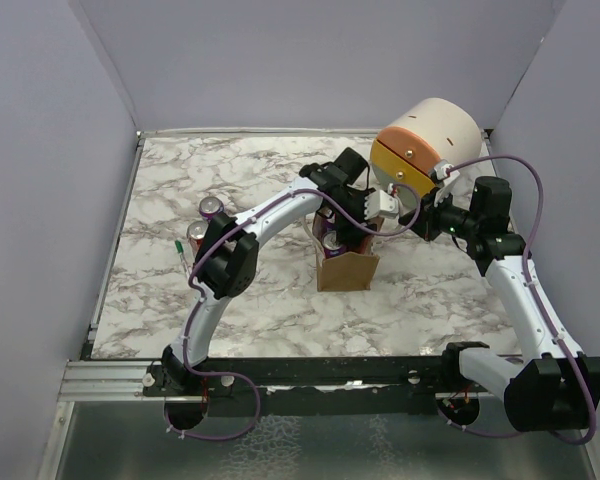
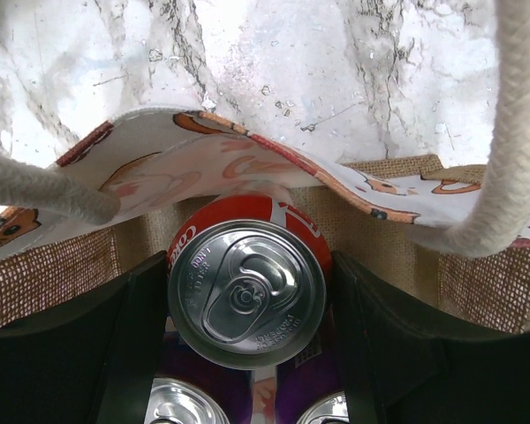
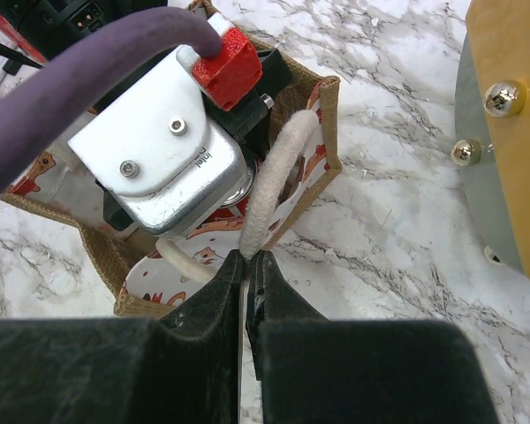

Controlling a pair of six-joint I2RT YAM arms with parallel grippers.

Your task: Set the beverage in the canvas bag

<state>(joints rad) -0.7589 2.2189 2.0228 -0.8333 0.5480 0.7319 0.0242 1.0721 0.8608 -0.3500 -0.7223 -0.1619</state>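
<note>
The canvas bag (image 1: 348, 268) stands upright mid-table, tan with a printed lining (image 2: 247, 163) and pale rope handles. My left gripper (image 2: 247, 300) is shut on a red cola can (image 2: 247, 287), its black fingers (image 2: 128, 344) against both sides, and holds it upright inside the bag's mouth. Two purple cans (image 2: 181, 405) stand inside the bag below it. In the top view the left gripper (image 1: 345, 215) hangs over the bag. My right gripper (image 3: 250, 256) is shut on one rope handle (image 3: 278, 177) and holds it out to the right; it also shows in the top view (image 1: 420, 215).
A large cream-and-orange cylinder (image 1: 425, 145) lies at the back right, close to the right arm, and shows in the right wrist view (image 3: 508, 132). Two more cans (image 1: 212, 208) stand left of the left arm's elbow. Purple walls enclose the marble table (image 1: 160, 290).
</note>
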